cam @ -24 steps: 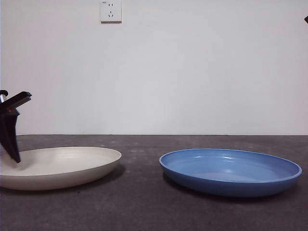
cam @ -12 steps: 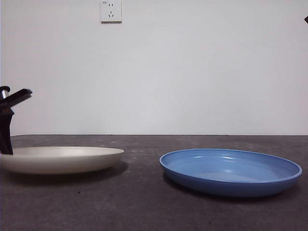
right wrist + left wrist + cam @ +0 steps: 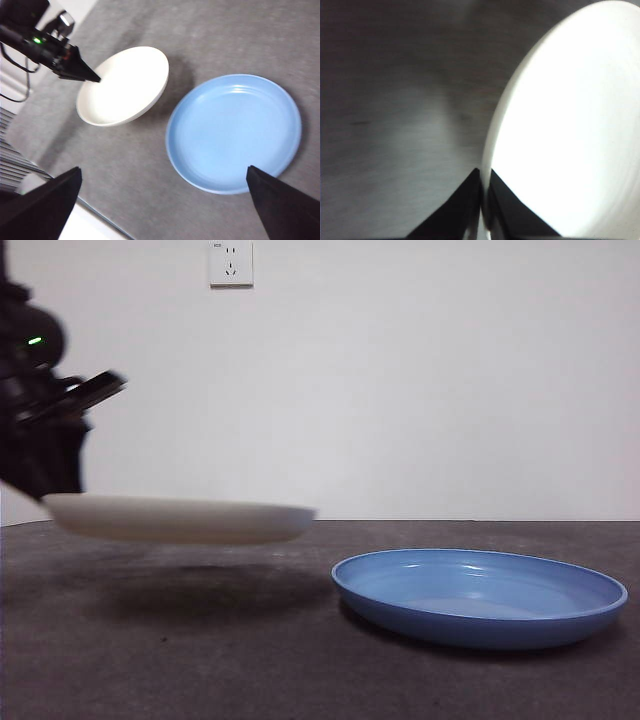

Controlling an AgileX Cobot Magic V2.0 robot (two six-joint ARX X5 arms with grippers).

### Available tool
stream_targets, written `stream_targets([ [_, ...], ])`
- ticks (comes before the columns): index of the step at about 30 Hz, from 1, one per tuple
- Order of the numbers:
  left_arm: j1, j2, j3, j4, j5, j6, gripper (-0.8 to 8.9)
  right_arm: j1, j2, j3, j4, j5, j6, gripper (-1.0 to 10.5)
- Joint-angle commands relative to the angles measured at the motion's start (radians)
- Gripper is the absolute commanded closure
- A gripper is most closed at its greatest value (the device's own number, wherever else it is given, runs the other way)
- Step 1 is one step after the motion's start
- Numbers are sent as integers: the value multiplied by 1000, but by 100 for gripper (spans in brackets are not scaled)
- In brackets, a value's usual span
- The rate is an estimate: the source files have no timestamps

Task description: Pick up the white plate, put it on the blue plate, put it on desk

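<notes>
white plate: the wide, shallow cream-white matte plate (image 3: pixel 180 519) is up off the dark grey-brown desk (image 3: pixel 300 660), level, shadow underneath, beside the glossy round blue plate (image 3: pixel 480 595) and not over it yet

left gripper: left gripper (image 3: pixel 482 200) is pinched tight on the white plate's rim, one jaw inside, one outside

right gripper: right gripper (image 3: pixel 165 200) spread wide, high above, waiting

handling: looks stiff and light, but a one-edge pinch on a smooth rim could probably slip or tip

hard to see: the grip is blurry from the front, with the arm cut off at the frame edge
</notes>
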Motion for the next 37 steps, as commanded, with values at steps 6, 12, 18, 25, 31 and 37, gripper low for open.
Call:
stream_targets([
  [6,-214,1,96,34,9,-84,802,3,-6,145,-136,84,-85,358],
  [12,-340,40,195,61,-20,-141,802,3,-18,223,-203,108,-109,358],
  [18,-418,156,342,25,-22,-152,802,3,-30,262,-261,99,-108,358],
  [25,-479,306,477,22,-26,-146,802,3,-69,270,-315,100,-111,358],
  [31,-501,391,534,-9,-26,-130,802,3,-89,274,-321,100,-111,358],
  [37,-509,441,534,-7,-26,-125,802,3,-89,275,-326,100,-111,358],
])
